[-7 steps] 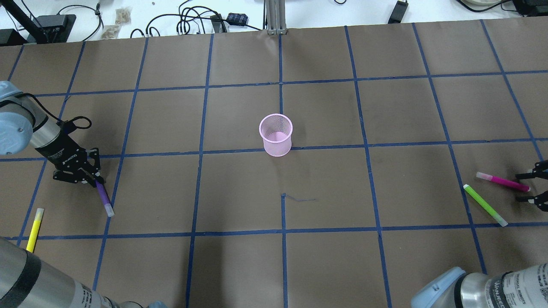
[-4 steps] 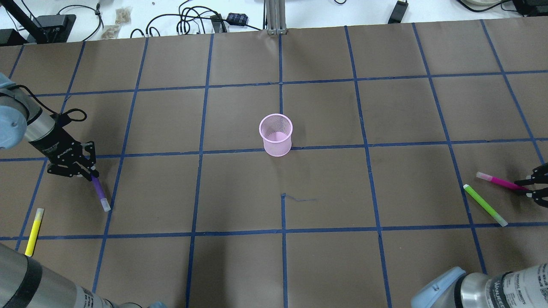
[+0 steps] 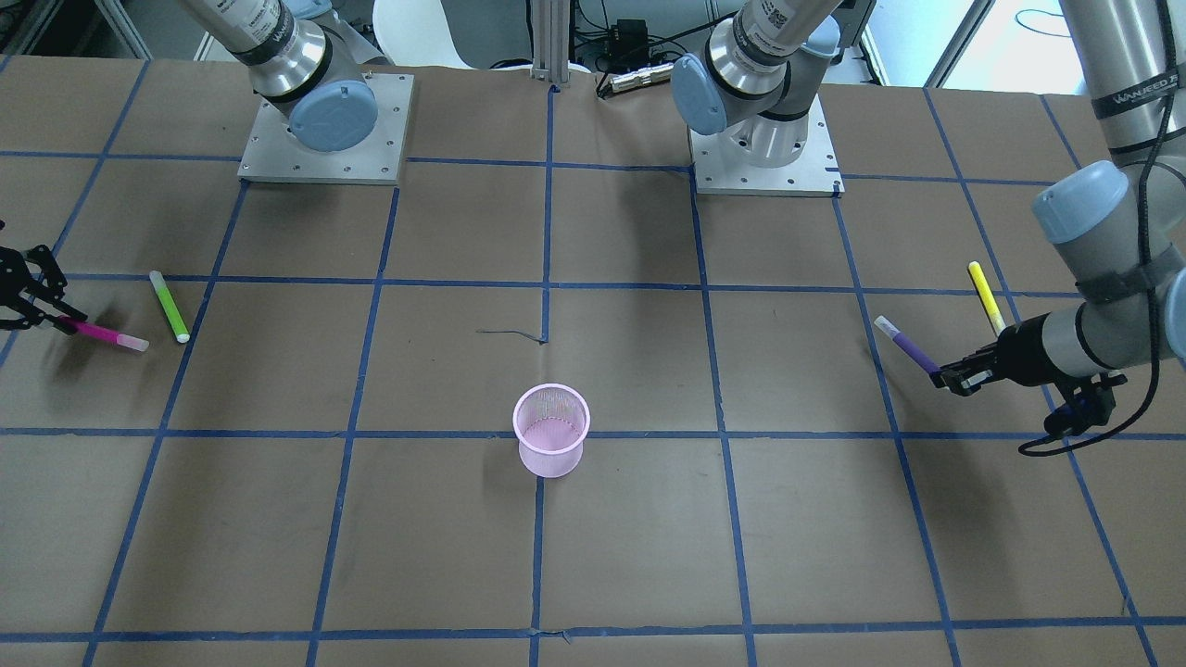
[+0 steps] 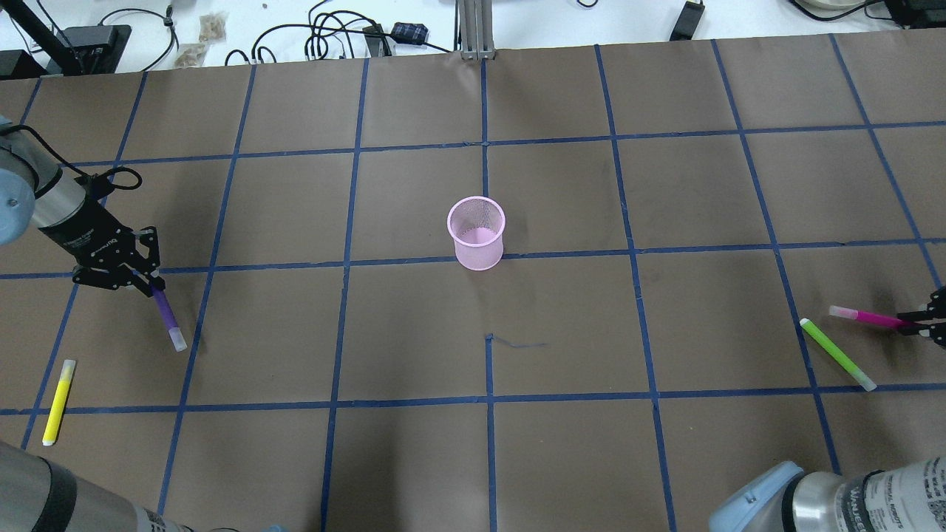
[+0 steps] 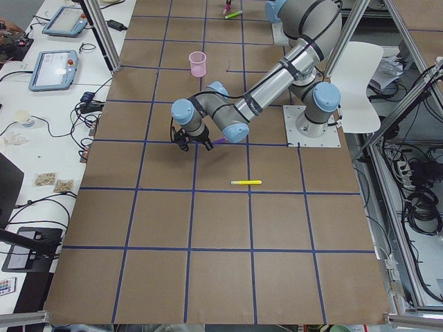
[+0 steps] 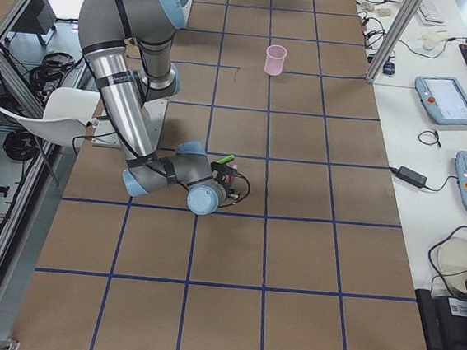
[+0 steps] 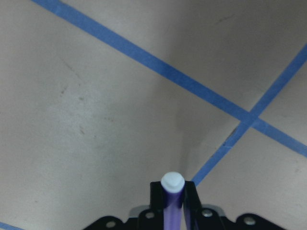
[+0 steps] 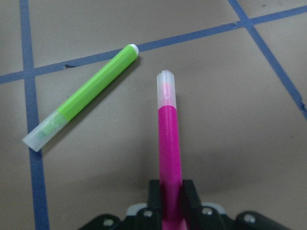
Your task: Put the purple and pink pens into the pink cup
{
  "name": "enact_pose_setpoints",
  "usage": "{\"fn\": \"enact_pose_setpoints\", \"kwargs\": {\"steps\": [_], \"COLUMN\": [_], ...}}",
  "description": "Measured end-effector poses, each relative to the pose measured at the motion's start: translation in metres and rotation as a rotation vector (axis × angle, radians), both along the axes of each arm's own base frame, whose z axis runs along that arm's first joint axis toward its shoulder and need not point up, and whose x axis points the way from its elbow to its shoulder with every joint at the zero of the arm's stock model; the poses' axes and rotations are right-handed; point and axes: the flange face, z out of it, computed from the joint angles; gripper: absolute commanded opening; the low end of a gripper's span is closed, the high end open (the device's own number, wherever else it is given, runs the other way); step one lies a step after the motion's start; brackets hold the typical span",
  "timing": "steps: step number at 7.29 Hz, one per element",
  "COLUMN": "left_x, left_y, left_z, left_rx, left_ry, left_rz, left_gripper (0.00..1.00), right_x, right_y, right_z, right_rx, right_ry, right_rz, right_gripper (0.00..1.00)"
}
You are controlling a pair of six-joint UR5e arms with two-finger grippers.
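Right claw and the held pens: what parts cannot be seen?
Right claw: overhead view, body cut off by the right edge.
Pink pen: right wrist view, rear end hidden inside the claw.
Purple pen: left wrist view, seen end-on, barrel mostly hidden.

The table [image 4: 414, 458] is covered in brown paper marked into squares by a blue tape grid [image 4: 488, 399], and seen from overhead, with 12 o'clock away from the robot, an upright pink cup [image 4: 477, 235] stands near its middle. A green pen [image 4: 837, 354] lies flat toward 4 o'clock from the cup, well apart from it, and a yellow pen [image 4: 58, 403] lies flat toward 8 o'clock, running nearly 12 to 6
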Motion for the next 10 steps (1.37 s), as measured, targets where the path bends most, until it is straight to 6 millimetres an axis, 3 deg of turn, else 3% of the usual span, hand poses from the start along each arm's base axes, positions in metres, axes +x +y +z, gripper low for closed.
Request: {"fn": "enact_pose_setpoints", "kwargs": {"steps": [2,3,4,5,7,8,10], "left_x": [-0.015,-0.020,-0.028,-0.040,-0.055,-0.058,-0.067], "left_y": [-0.006,-0.010,-0.014,-0.017,-0.017,-0.016,-0.015], "left_z": [0.031,0.049,0.065,0.081,0.111,0.126,0.147], "left_rx": [-0.008,-0.018,-0.031,-0.050,-0.093,-0.119,-0.156], "left_ry": [-0.003,0.009,0.010,-0.001,-0.048,-0.076,-0.104], "left_rz": [0.010,0.020,0.021,0.005,-0.031,-0.045,-0.066], "left_gripper": [0.00,0.00,0.00,0.00,0.00,0.00,0.00], "right_x": [-0.001,0.009,0.031,0.073,0.187,0.249,0.363], "right_y": [-0.021,-0.032,-0.044,-0.059,-0.084,-0.090,-0.096], "right_z": [0.062,0.089,0.122,0.164,0.232,0.252,0.268], "right_rx": [-0.017,0.002,0.039,0.072,0.119,0.144,0.185], "right_ry": [0.088,0.124,0.165,0.213,0.311,0.340,0.359], "right_rz": [-0.013,-0.016,-0.025,-0.042,-0.079,-0.115,-0.181], "right_gripper": [0.00,0.00,0.00,0.00,0.00,0.00,0.01]}}
